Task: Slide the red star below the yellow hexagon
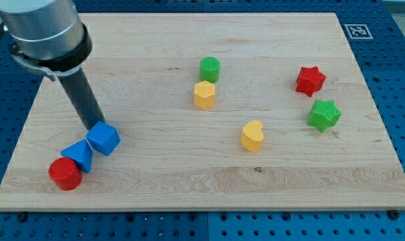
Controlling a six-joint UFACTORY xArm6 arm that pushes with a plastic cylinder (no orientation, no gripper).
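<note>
The red star [310, 80] lies at the view's right, just above a green star [324, 114]. The yellow hexagon [205, 95] sits near the board's middle, directly under a green cylinder [210, 69]. My tip [95, 126] is far off at the view's left, touching the top left edge of a blue block [104, 139]. The red star is well to the right of the hexagon and slightly higher in the view.
A yellow heart [253, 136] lies right of and below the hexagon. A blue triangular block [77, 155] and a red cylinder [65, 174] sit at the lower left. The wooden board [202, 187] ends near them.
</note>
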